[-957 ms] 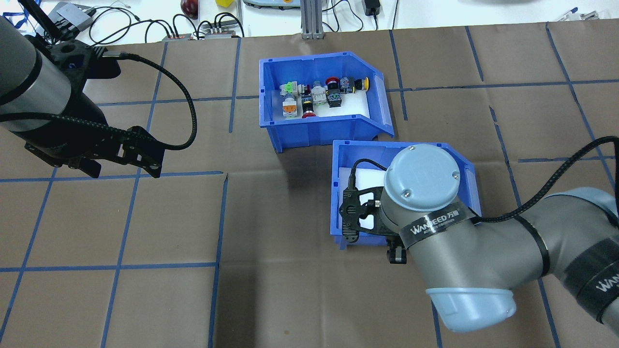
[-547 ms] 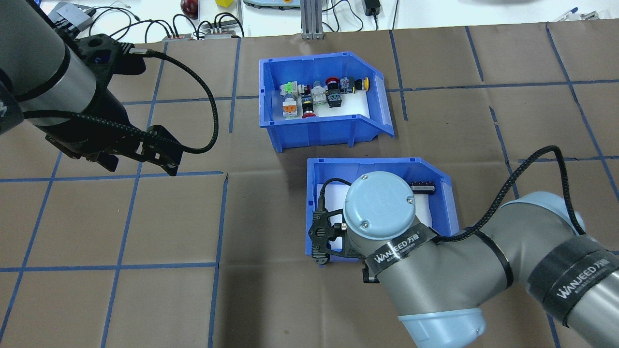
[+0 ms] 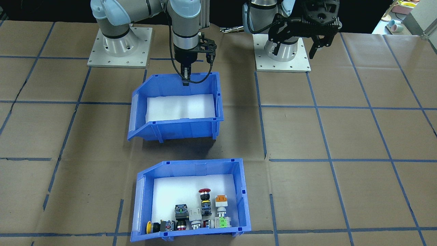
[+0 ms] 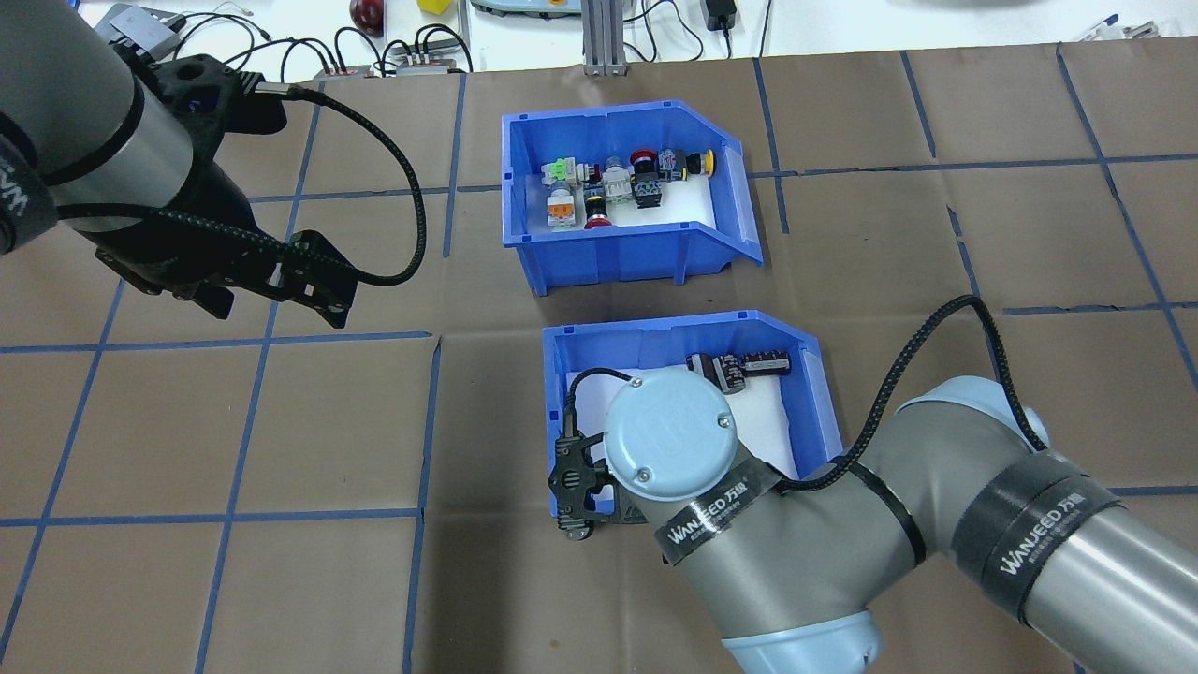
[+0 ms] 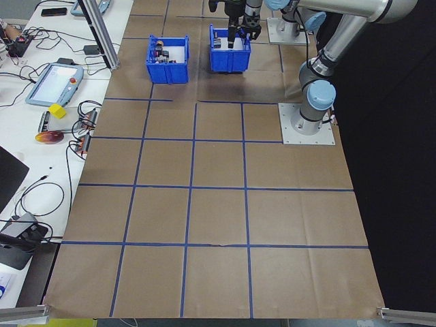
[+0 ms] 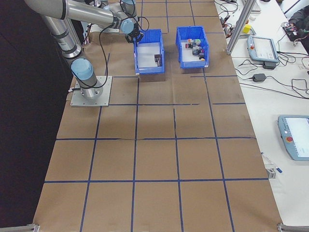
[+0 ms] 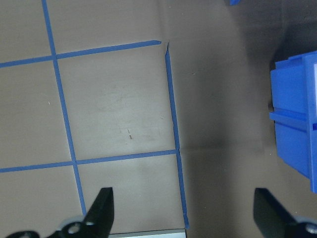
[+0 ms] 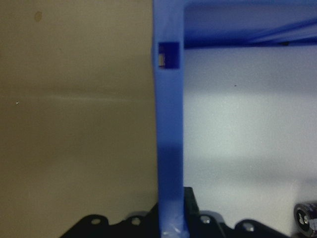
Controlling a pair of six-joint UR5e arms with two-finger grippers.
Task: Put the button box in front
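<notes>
The button box [image 4: 618, 255] is a blue open-front bin holding several coloured push-buttons [image 4: 618, 183], and it stands on the far side of the table from the robot [image 3: 191, 166]. Closer to the robot stands a second blue bin [image 4: 655, 339] with black cylindrical parts [image 4: 739, 367]. My right gripper [image 3: 185, 79] is shut on that second bin's wall [image 8: 168, 124], near the middle of the side nearest the robot's base. My left gripper [image 4: 271, 304] hovers open and empty over bare table, left of both bins, with its fingers [image 7: 101, 208] spread wide.
Brown paper with blue tape lines covers the table [image 4: 328, 449]. Cables, a tablet and small items lie along the far edge [image 4: 393, 47]. The arm bases [image 3: 119, 44] sit on the robot's side. Bare table lies left of the bins and towards the robot.
My right gripper has dragged the bin with black parts leftwards and towards the robot, away from the button box. My left arm has shifted slightly right. The button box has stayed put.
</notes>
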